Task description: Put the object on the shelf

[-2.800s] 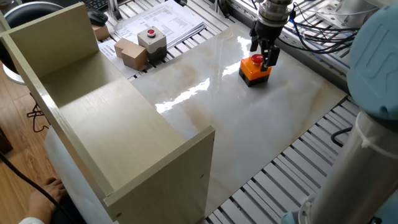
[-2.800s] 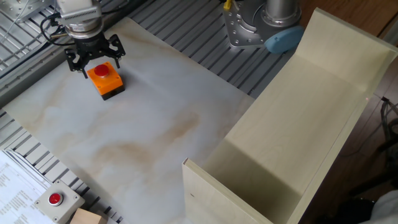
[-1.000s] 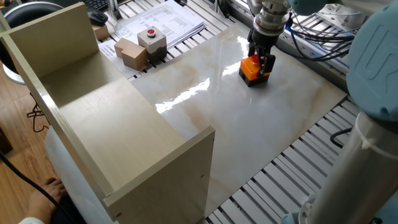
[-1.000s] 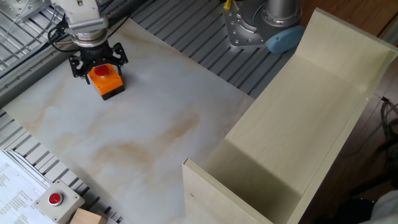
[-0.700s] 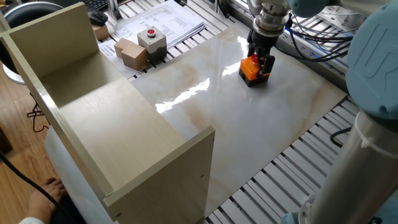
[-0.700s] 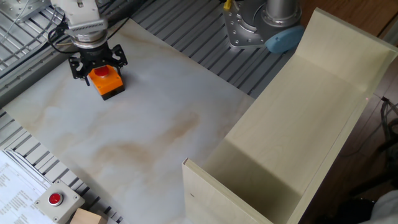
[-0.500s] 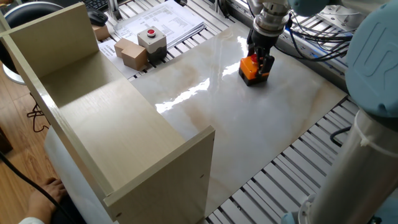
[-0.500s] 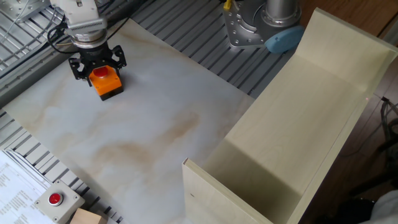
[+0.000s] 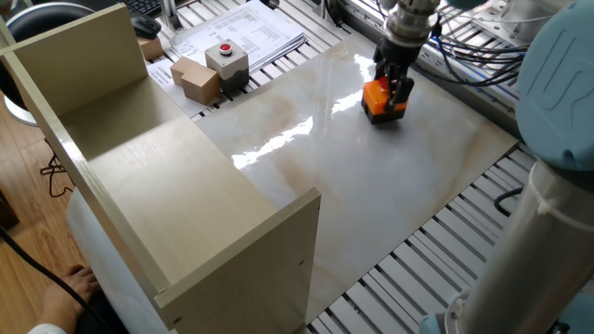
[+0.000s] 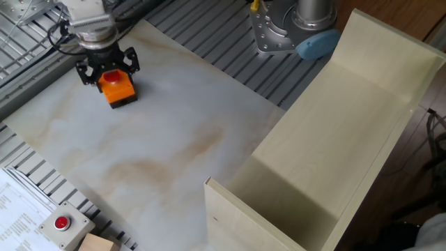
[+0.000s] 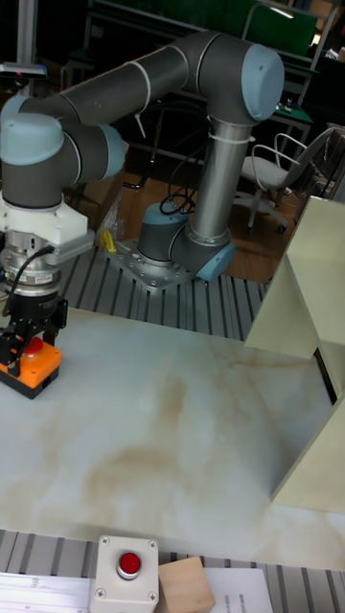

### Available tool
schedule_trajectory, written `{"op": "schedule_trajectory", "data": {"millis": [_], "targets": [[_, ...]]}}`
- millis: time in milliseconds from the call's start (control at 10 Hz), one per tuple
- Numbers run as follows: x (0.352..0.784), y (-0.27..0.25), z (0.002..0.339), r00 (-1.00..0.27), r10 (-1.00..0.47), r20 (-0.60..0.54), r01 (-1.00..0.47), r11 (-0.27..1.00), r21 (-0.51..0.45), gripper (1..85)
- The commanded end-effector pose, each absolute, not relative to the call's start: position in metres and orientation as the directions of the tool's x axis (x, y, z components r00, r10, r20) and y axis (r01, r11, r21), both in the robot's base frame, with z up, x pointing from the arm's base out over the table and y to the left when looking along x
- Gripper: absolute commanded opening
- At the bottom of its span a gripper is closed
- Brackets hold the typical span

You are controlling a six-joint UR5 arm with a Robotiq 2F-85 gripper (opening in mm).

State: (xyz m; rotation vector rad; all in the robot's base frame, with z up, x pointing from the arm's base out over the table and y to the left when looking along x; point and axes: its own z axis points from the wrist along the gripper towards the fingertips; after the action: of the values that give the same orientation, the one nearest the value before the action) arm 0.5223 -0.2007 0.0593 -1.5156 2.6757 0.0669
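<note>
The object (image 9: 374, 96), an orange-topped box with a black base and red button, is at the far side of the marbled tabletop. My gripper (image 9: 393, 88) comes down on it from above, shut on it, with a finger on each side. In the other fixed view the object (image 10: 119, 88) sits between the gripper's (image 10: 107, 74) black fingers. The tall fixed view shows the object (image 11: 39, 368) in the gripper (image 11: 32, 347) at the left, just off the table. The shelf (image 9: 158, 176), a big beige wooden unit, lies on the opposite side (image 10: 334, 139) (image 11: 311, 287).
A grey box with a red button (image 9: 225, 57) and a brown cardboard box (image 9: 194, 80) stand by printed papers (image 9: 243, 32) off the tabletop's edge. The arm's base (image 10: 293, 28) is bolted to the slatted bench. Cables (image 9: 473, 51) hang behind the gripper.
The gripper came down around the object and shut on it. In the last half second it has raised the object slightly and shifted it a little.
</note>
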Motion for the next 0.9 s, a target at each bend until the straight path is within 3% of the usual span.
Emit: {"op": "schedule_trajectory", "data": {"millis": [0,100,300,500,800], "targets": [[0.503,-0.19,0.117,-0.61,-0.791,-0.056,-0.793,0.607,0.056,1.0],[0.516,-0.198,0.12,-0.626,-0.778,-0.057,-0.779,0.627,-0.004,1.0],[0.534,-0.19,0.122,-0.655,-0.745,-0.127,-0.748,0.663,-0.034,1.0],[0.534,-0.158,0.128,-0.716,-0.664,-0.213,-0.688,0.723,0.059,1.0],[0.498,-0.124,0.21,-0.825,-0.549,-0.134,-0.557,0.83,0.022,1.0]]}}
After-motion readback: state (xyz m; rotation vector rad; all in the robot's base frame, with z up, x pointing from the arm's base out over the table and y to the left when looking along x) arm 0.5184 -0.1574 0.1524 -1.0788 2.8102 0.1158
